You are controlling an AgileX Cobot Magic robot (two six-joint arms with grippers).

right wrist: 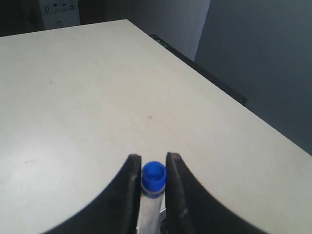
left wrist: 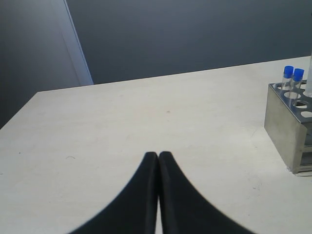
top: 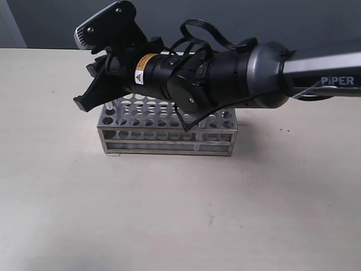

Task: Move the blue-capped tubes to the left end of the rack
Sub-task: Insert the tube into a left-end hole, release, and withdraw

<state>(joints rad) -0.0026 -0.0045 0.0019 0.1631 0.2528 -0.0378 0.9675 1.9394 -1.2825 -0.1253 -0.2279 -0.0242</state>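
Beige table (top: 169, 220): right end effector (right wrist: 153, 160) pinches blue-capped tube (right wrist: 154, 178) between its jaws at rack (top: 169, 134).

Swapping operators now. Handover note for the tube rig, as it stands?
Left gripper: shut, empty, over bare table beside the rack.
Right gripper: shut on one blue-capped tube, reaching across above the rack's left end.
Done: two more blue-capped tubes stand in holes at that end.
Left: seat the held tube; I cannot tell whether its tip is in a hole yet. The arm hides much of the rack, so the fourth tube is only partly seen, right of centre.
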